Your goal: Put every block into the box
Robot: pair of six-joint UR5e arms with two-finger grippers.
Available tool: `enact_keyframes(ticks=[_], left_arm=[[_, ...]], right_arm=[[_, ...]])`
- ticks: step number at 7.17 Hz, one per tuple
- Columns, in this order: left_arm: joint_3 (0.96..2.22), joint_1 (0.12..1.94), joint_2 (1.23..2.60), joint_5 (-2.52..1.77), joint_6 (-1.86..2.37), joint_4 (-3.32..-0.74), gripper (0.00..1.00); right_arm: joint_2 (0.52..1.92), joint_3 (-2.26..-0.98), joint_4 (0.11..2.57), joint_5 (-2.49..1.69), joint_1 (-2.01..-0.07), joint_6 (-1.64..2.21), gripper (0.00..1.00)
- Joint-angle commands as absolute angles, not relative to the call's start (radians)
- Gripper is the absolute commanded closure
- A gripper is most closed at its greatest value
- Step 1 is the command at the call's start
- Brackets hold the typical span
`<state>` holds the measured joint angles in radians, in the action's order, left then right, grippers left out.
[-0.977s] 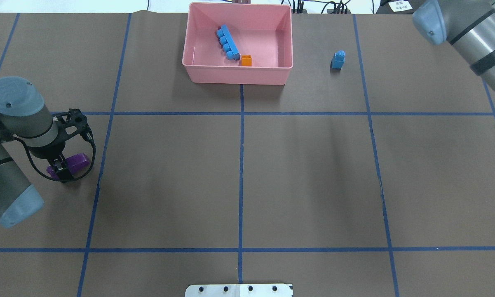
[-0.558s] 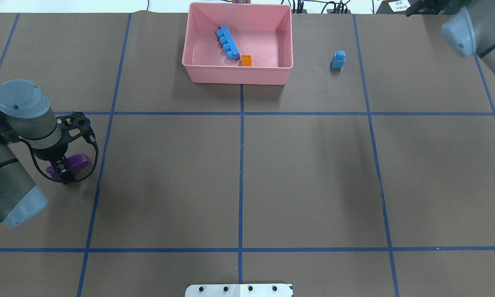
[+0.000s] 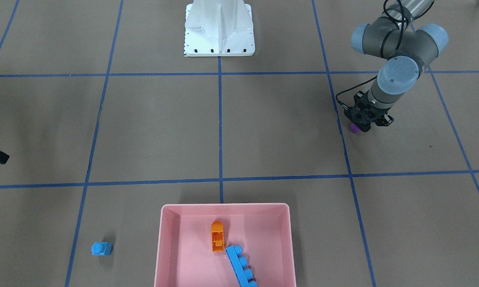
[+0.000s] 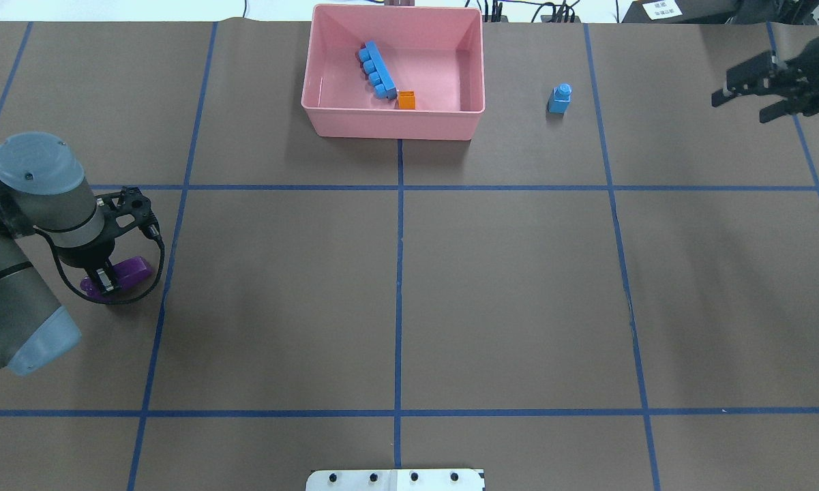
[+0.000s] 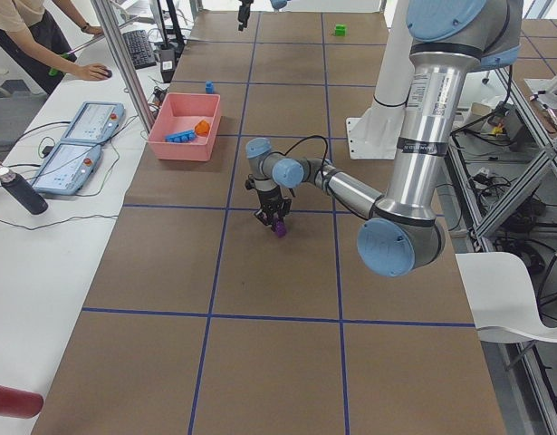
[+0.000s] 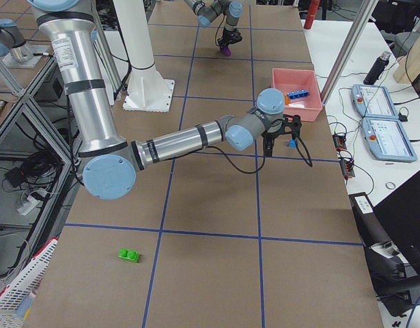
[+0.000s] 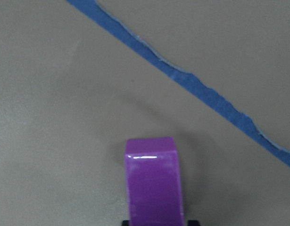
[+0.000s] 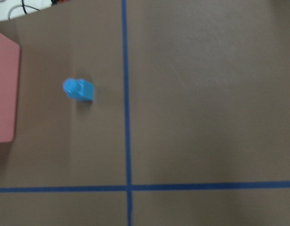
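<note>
The pink box [image 4: 392,127] stands at the table's far middle and holds the long light-blue brick [image 4: 376,70] and the orange brick [image 4: 407,101]. The small light-blue brick [image 4: 559,99] stands on the table right of the box; the right wrist view shows it [image 8: 78,89] too. My right gripper [image 4: 740,102] hovers open and empty, well to the right of it. My left gripper [image 4: 106,283] is shut on the purple brick [image 4: 128,271] just above the table at the left; the brick [image 7: 154,183] fills the bottom of the left wrist view. The green brick [image 6: 128,255] lies far off on the robot's right.
The white robot base plate [image 4: 395,479] sits at the near table edge. Blue tape lines [image 4: 399,273] cross the brown table. An operators' bench with tablets [image 5: 88,122], a bottle [image 5: 20,192] and a person [image 5: 24,32] runs along the far side.
The right arm has swung so its elbow left the top right corner and its open gripper came into view there. The left gripper came down slightly onto the purple brick.
</note>
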<state>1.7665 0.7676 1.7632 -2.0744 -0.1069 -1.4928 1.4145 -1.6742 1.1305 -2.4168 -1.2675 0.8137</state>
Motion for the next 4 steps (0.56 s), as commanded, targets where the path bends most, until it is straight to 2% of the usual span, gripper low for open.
enact_keyframes(ticks=[1, 4], left_arm=[[1.799, 0.805, 1.849, -2.106, 0.085, -1.459, 1.0], [1.802, 0.848, 2.081, -2.163, 0.439, -1.431, 1.0]], right_arm=[[1.714, -1.767, 1.124, -2.398, -1.281, 0.557, 0.0], [2.058, -1.787, 1.123, -2.309, -1.308, 0.264, 0.0]])
